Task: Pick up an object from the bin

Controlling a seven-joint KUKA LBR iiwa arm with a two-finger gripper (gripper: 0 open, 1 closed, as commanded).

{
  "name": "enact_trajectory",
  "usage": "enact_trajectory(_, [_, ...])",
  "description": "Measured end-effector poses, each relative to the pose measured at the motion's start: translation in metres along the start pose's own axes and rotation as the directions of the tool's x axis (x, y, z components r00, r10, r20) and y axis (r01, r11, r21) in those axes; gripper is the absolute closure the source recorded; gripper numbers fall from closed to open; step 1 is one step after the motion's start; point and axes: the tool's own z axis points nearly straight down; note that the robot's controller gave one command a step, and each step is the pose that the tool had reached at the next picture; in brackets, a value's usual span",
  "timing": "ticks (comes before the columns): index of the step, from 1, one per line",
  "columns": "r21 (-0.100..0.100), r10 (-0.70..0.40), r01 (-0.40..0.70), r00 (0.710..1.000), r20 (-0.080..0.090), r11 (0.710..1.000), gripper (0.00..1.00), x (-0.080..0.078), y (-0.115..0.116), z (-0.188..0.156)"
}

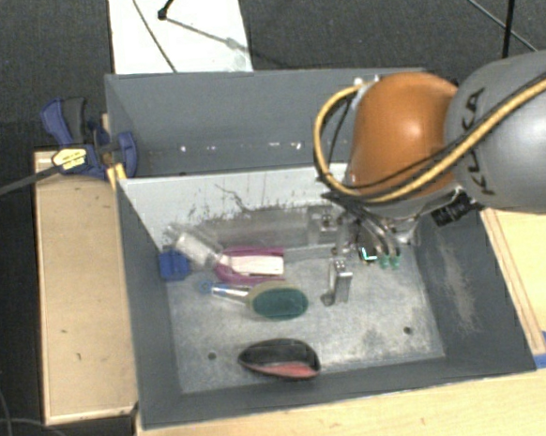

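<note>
Hovering right of centre over the bare bin floor, our tool grips nothing we can see — how wide it stands, we cannot tell. 1 dark-green oval disc lies just left, long axis left-right.

Arm cut off at right edge. Orange wrist cover hides back-right wall of bin. Small clear-blue item partly under green oval pad; its kind too small to tell.
</note>
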Motion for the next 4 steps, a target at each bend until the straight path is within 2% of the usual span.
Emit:
enact_trajectory(1, [0.000,-0.165,0.165,0.986,0.010,0.986,0.00,0.006,0.056,0.118])
enact_trajectory(2, [-0.001,-0.159,0.160,0.987,0.016,0.987,1.00,0.004,0.056,0.114])
enact_trajectory(3, [-0.001,-0.110,0.110,0.994,0.014,0.994,1.00,0.017,0.062,-0.001])
enact_trajectory(4, [0.006,-0.471,0.471,0.882,0.011,0.882,1.00,0.035,0.017,-0.069])
